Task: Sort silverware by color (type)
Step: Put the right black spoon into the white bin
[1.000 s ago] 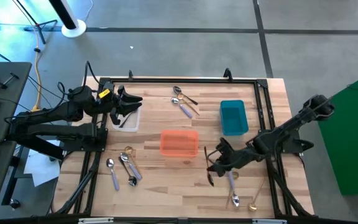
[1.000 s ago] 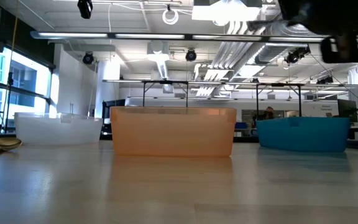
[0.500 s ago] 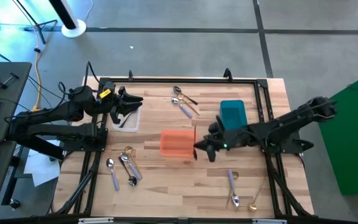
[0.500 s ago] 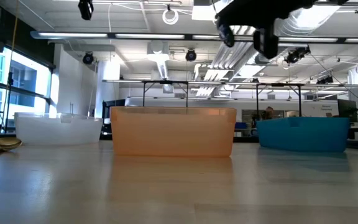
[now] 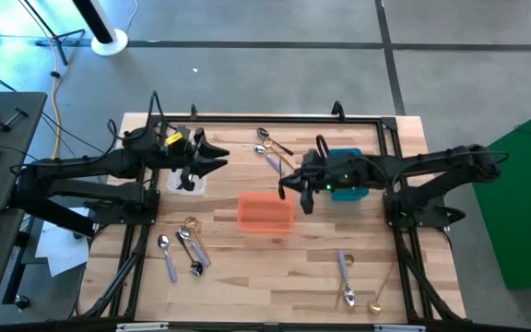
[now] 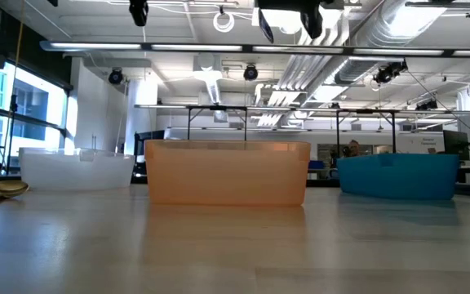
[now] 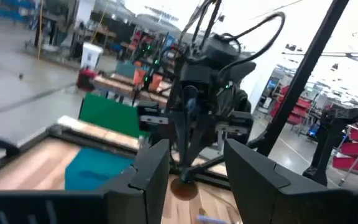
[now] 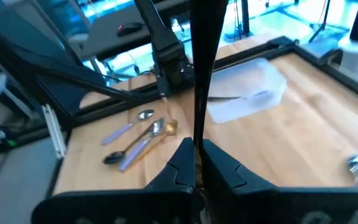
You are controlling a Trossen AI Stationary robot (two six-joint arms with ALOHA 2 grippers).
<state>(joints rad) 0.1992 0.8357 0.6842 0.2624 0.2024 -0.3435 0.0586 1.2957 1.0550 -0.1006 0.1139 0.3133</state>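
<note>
My right gripper (image 5: 293, 188) hangs high above the table between the orange bin (image 5: 265, 212) and the teal bin (image 5: 347, 175), shut on a black spoon (image 8: 199, 74). My left gripper (image 5: 212, 162) stands open and holds nothing, above the clear bin (image 5: 190, 178) at the far left, where a black spoon (image 8: 230, 96) lies. Other silverware lies flat on the wood: a few spoons at the far middle (image 5: 271, 149), a cluster at the near left (image 5: 184, 247), a lavender-handled spoon (image 5: 346, 277) and a gold one (image 5: 376, 301) at the near right. My right gripper pinches the black spoon between its two fingers (image 8: 197, 140). The spoon lies crosswise to the fingers; which end is in the hold I cannot tell. The fingers point toward the table's left, slanting a little downward. The spoon is lifted clear of the table.
The three bins stand in a loose row across the table's middle. A black frame (image 5: 265, 118) runs along the table's far edge and its sides. Bare wood (image 5: 275, 277) lies between the near-left and near-right spoons.
My right gripper has risen from the table's near right and swung toward the far left, past the orange bin, rolling its wrist, with the black spoon still in its shut fingers. My left gripper has moved a little toward the table's right, over the clear bin.
</note>
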